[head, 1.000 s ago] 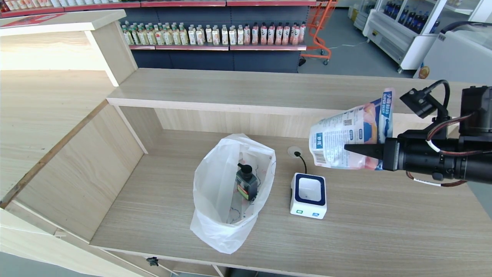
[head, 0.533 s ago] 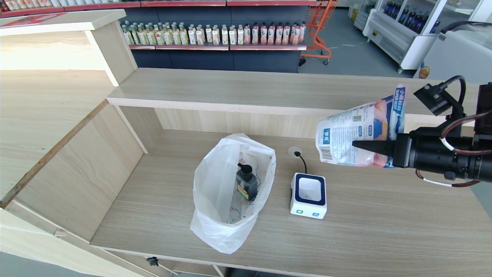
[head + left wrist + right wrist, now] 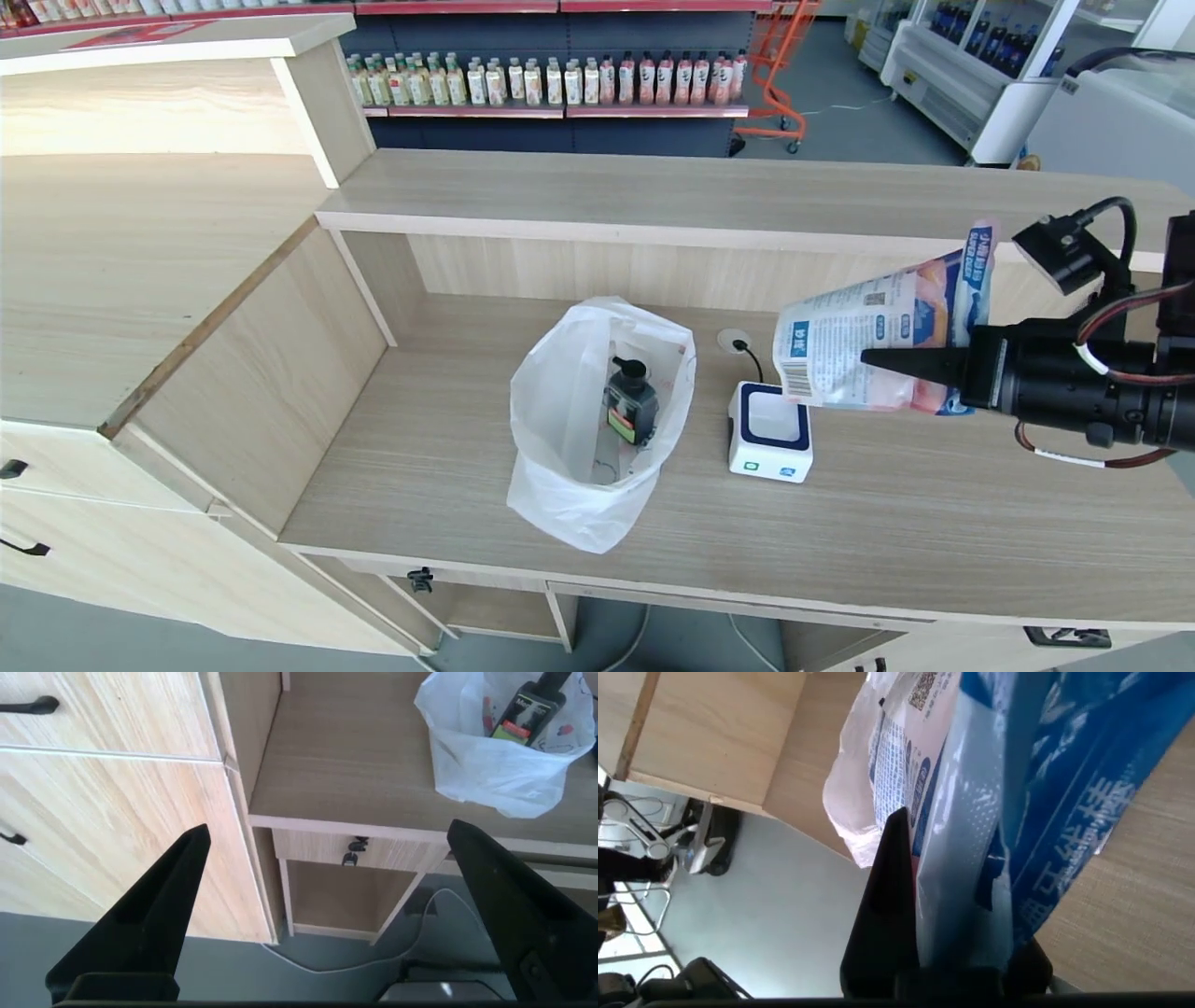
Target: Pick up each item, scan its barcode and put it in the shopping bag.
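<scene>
Pouch (image 3: 873, 327) at the frame's right is pinched tight in the right hand (image 3: 882, 359), near the scanner (image 3: 770, 441). It looks like bagging time. Next, it should go over the bag and be released into it.

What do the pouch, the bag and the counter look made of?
The pouch looks like flexible plastic film, fairly glossy: it is printed, creased and has a flat sealed edge. The bag looks like thin white plastic, semi-translucent: it is crumpled and lets light through. The counter has a matte wood-grain surface; solid wood or laminate, I cannot tell.
</scene>
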